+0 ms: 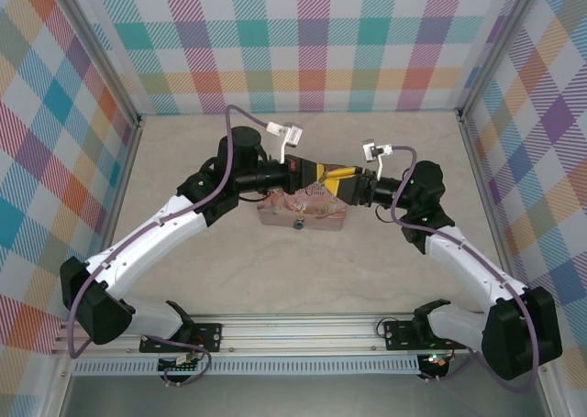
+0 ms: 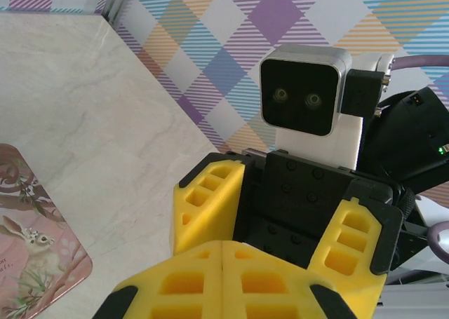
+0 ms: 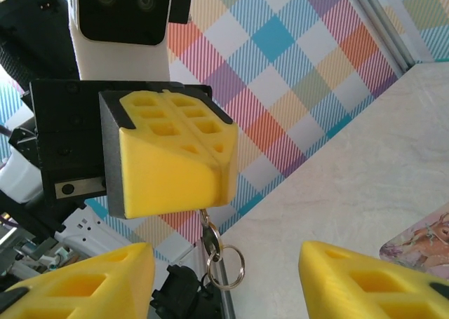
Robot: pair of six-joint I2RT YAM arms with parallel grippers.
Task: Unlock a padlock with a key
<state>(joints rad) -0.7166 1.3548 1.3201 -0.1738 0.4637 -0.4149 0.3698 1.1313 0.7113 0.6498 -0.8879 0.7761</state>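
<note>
Key [image 3: 209, 235] hung pinched in your fully closed left gripper [image 2: 222, 252], just facing your right gripper [image 3: 226, 259], spread wide and empty.

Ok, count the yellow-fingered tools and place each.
2. The left tool comes from the left, shut on the key, its ring dangling. The right tool faces it from the right, open. None seem hidden.

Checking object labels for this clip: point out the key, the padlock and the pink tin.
key [image 3: 209, 233], right wrist view, on its dark hanging metal part.
padlock [image 1: 298, 223], top external view, on its blue body.
pink tin [image 1: 310, 206], top external view, on its pictured lid.
</note>
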